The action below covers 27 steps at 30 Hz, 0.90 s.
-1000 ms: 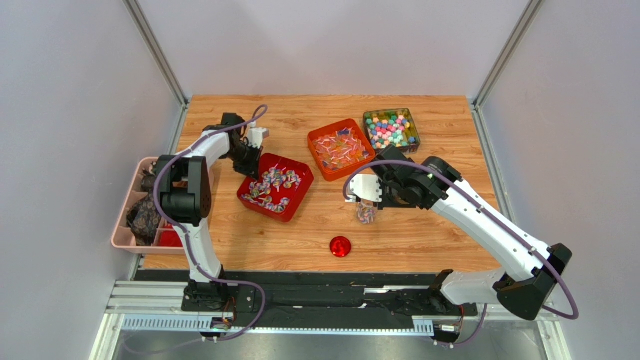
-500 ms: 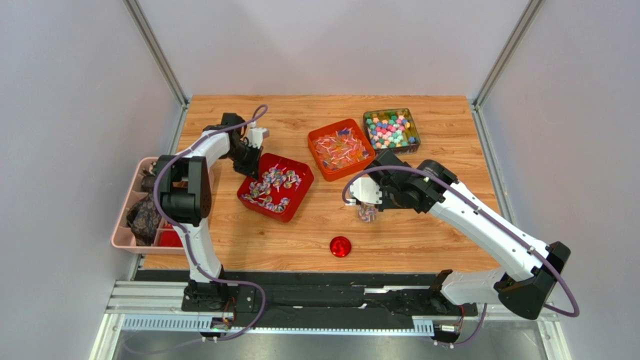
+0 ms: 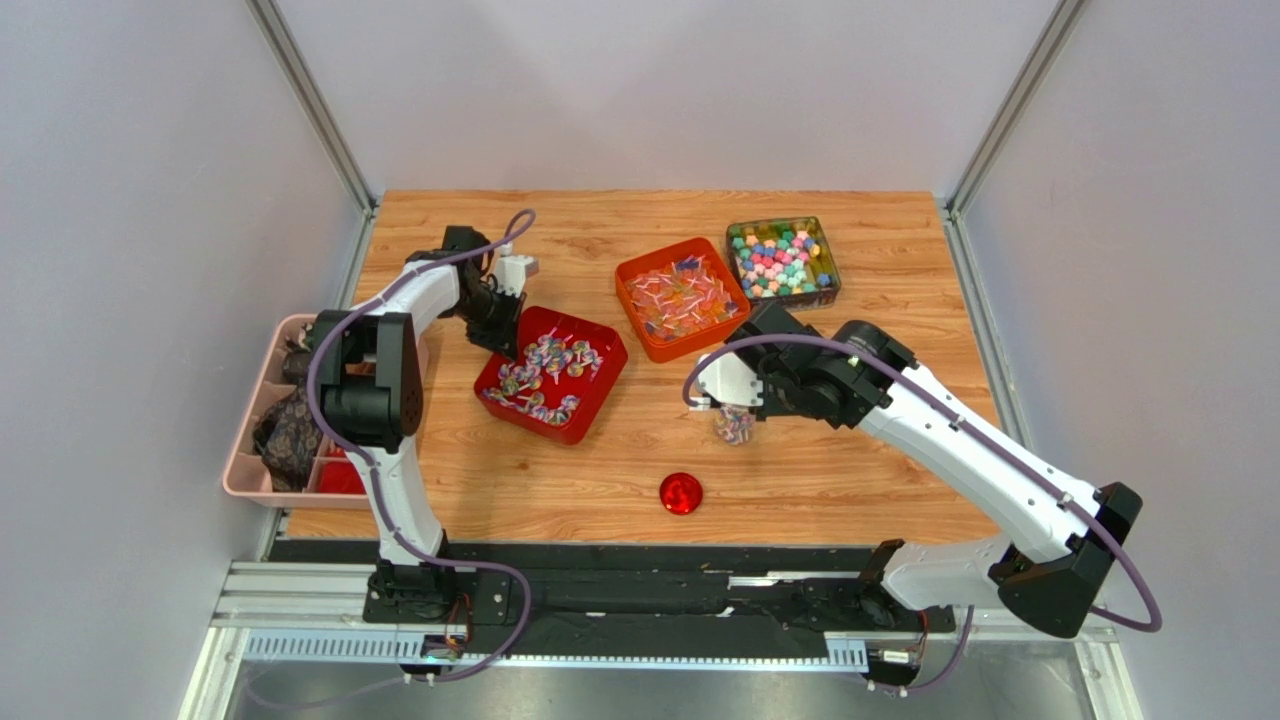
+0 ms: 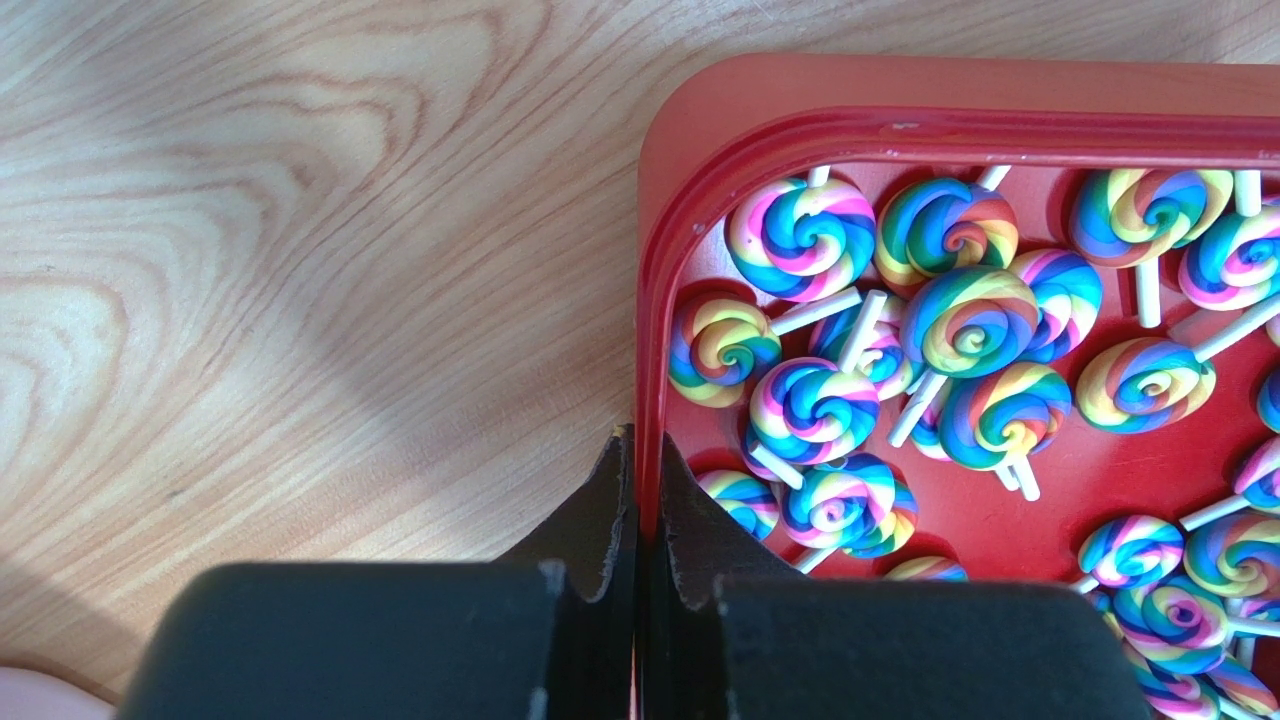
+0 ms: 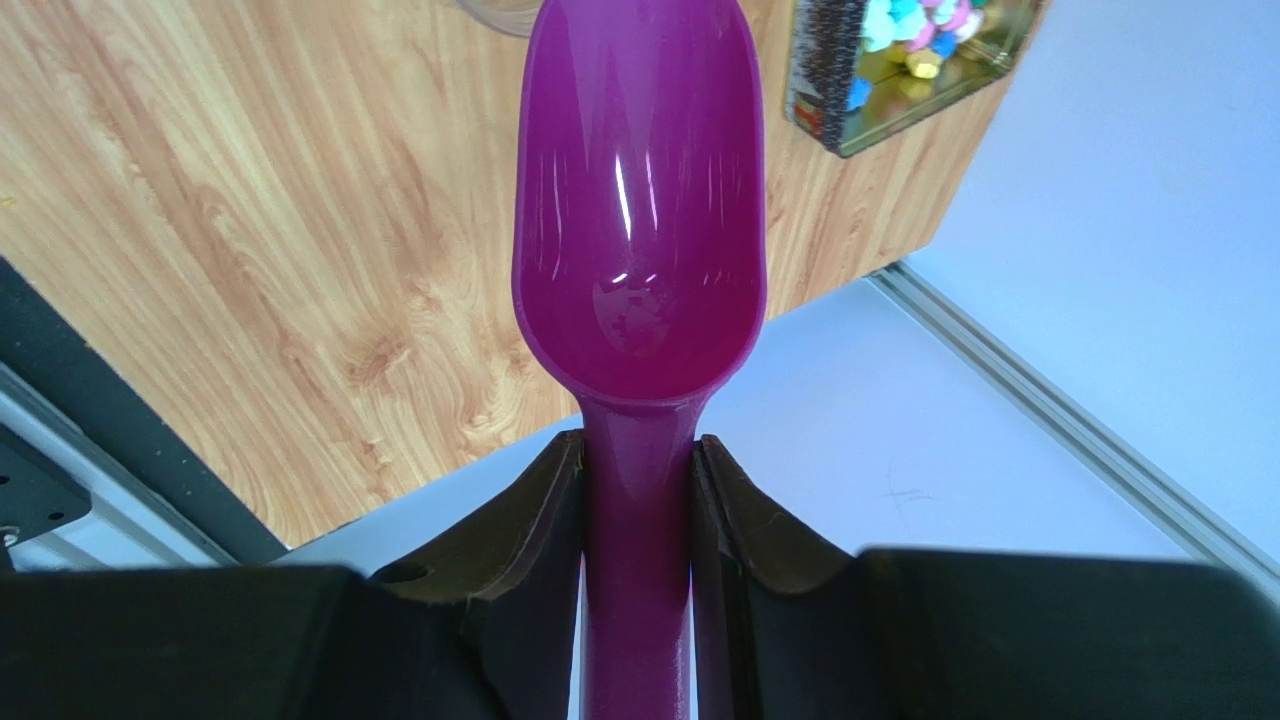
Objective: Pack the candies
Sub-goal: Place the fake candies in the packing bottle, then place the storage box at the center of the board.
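The candies (image 3: pixel 681 299) are twist-wrapped sweets in an orange tray (image 3: pixel 637 275) at the back middle. A small clear jar (image 3: pixel 733 426) with mixed sweets in it stands in front of that tray. My right gripper (image 3: pixel 744 393) hovers just above the jar. In the right wrist view it (image 5: pixel 639 450) is shut on the handle of a purple scoop (image 5: pixel 639 225), whose bowl is empty. My left gripper (image 3: pixel 504 309) is shut on the rim of a red tray (image 4: pixel 649 300) full of rainbow lollipops (image 4: pixel 962 323).
A tin (image 3: pixel 783 258) of small coloured stars stands at the back right, also in the right wrist view (image 5: pixel 902 60). A round red lid (image 3: pixel 681 492) lies near the front. A pink divided bin (image 3: pixel 241 450) hangs off the table's left edge.
My right arm has drawn slightly back and left over the jar and its wrist has turned. The left arm and the red tray have not moved.
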Each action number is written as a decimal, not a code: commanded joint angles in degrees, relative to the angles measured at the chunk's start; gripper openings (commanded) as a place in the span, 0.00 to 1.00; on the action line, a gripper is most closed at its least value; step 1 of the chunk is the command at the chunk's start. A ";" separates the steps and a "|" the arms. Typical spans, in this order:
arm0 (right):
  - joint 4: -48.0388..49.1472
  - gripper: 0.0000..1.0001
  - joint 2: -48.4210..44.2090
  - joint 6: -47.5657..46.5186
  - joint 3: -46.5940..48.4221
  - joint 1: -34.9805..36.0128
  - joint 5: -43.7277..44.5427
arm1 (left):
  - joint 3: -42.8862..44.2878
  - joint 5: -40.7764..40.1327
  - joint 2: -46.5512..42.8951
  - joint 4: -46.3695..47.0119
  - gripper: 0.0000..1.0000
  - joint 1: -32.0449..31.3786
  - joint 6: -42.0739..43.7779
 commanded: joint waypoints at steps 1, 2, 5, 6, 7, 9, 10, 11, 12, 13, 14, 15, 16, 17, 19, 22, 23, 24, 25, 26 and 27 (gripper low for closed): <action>-17.98 0.00 -0.88 0.15 5.89 0.16 3.31 | 0.59 3.14 -4.01 -0.08 0.00 0.46 -0.99; -17.89 0.00 -0.97 0.15 8.60 -0.10 2.10 | 0.68 2.52 -4.01 -0.08 0.00 0.46 -1.16; -17.54 0.00 -0.44 0.59 13.35 -1.42 -3.77 | 0.86 0.41 -3.66 0.18 0.00 0.46 -1.43; -17.28 0.00 -0.26 0.59 15.63 -2.38 -5.02 | 0.94 -0.81 -3.57 0.36 0.00 0.46 -1.69; -16.75 0.00 -0.26 0.59 16.35 -2.91 -6.25 | 0.94 -1.43 -3.31 0.36 0.00 0.46 -1.87; -15.00 0.00 -0.35 0.50 16.89 -3.96 -8.98 | 0.94 -3.10 -3.13 0.44 0.00 0.46 -2.31; -14.21 0.00 -0.44 0.41 16.71 -4.23 -9.69 | 0.86 -3.63 -3.04 0.44 0.00 0.46 -2.57; -12.54 0.00 -0.70 0.32 16.36 -4.32 -10.83 | 0.94 -4.33 -3.13 0.44 0.00 0.46 -2.83; -11.75 0.00 -0.62 0.32 16.10 -4.41 -11.36 | 0.86 -5.56 -3.22 0.62 0.00 0.37 -2.92; -11.22 0.00 -0.70 0.41 16.18 -4.58 -12.93 | 0.77 -6.44 -3.39 0.71 0.00 0.45 -3.18; -10.86 0.00 -0.27 0.59 16.53 -4.50 -13.99 | 0.59 -7.06 -3.57 0.80 0.00 0.37 -3.27; -10.86 0.00 0.00 0.85 16.88 -4.58 -14.96 | 0.51 -8.37 -3.57 1.23 0.00 0.37 -3.54; -10.86 0.00 0.35 0.94 18.02 -4.50 -15.84 | 0.33 -8.99 -3.74 1.32 0.00 0.37 -3.63; -10.95 0.00 0.87 0.94 18.55 -4.58 -17.33 | 0.24 -9.52 -3.57 1.50 0.00 0.37 -3.89; -11.21 0.00 1.49 0.76 20.56 -4.58 -18.74 | 0.24 -11.19 -3.05 1.85 0.00 0.28 -4.42; -11.47 0.00 2.46 -0.20 21.63 -5.81 -21.02 | 0.24 -13.65 -2.08 1.94 0.00 0.10 -4.86; -11.39 0.00 2.98 -0.38 21.81 -6.25 -21.64 | 0.42 -14.18 -1.73 1.94 0.00 -0.07 -4.86; -11.21 0.00 3.16 -0.47 21.81 -7.04 -22.34 | 0.33 -14.88 -1.64 2.03 0.00 -0.07 -4.94; -10.34 0.00 3.34 -0.82 21.63 -7.39 -23.48 | 0.42 -15.15 -1.29 2.03 0.00 -0.07 -4.86; -9.81 0.00 3.43 -0.91 21.20 -7.66 -23.84 | 0.24 -15.41 -1.20 2.03 0.00 -0.07 -4.86; -9.37 0.00 3.43 -0.91 20.93 -7.66 -24.28 | 0.24 -15.59 -1.02 2.11 0.00 -0.07 -4.86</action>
